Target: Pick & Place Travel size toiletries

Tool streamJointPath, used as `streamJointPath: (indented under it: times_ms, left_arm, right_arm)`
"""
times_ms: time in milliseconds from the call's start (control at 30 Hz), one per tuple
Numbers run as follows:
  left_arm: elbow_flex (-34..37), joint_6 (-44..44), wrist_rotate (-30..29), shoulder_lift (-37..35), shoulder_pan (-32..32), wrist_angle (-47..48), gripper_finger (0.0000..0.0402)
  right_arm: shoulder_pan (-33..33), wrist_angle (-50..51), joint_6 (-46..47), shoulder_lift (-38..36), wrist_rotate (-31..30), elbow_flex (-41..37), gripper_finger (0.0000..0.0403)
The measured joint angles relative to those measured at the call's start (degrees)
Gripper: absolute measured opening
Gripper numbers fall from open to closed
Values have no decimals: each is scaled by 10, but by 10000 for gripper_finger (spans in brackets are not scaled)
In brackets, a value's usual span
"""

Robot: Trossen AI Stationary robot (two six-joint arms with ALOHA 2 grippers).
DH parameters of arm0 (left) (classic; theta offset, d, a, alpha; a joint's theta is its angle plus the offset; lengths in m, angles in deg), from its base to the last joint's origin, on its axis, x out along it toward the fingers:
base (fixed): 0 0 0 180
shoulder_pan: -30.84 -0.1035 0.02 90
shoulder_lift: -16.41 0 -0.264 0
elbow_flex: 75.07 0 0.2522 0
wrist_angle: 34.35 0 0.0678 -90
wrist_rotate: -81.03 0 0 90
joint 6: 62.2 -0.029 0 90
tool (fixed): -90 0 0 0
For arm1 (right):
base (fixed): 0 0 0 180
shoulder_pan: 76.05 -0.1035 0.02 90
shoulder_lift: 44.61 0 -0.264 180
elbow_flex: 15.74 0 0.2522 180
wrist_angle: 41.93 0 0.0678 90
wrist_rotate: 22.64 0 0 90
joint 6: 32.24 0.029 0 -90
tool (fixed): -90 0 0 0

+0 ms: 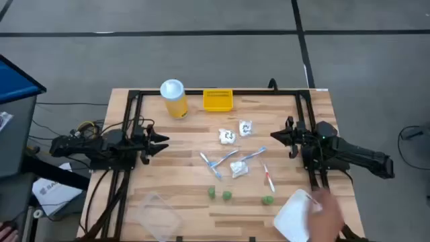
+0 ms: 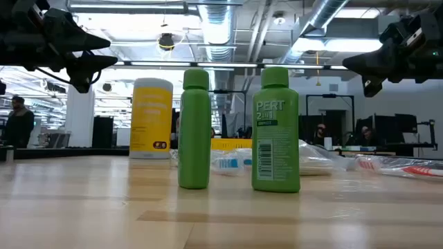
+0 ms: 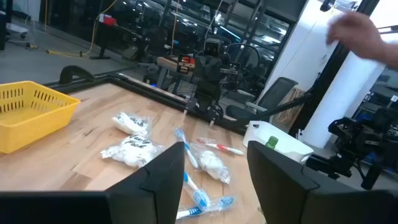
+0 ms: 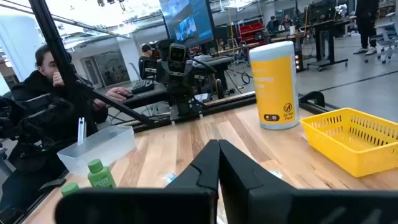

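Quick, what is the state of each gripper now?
Left gripper: open, holding nothing.
Right gripper: closed, holding nothing.

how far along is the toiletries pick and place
Nothing looks done: the small yellow mesh tray is empty. Nothing is in hand; the left gripper is open and the right gripper shut, both empty at the table's sides. All remains: three small green bottles, wrapped toothbrushes and crinkled white packets on the wooden table.
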Motion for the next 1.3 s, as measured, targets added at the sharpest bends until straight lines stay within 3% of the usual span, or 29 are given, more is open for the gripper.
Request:
streamJointPath:
  times_ms: [1300]
  left_arm:
    - [0,0,-7,0,0,-15,172]
  right_arm:
    - [0,0,0,0,0,0,0]
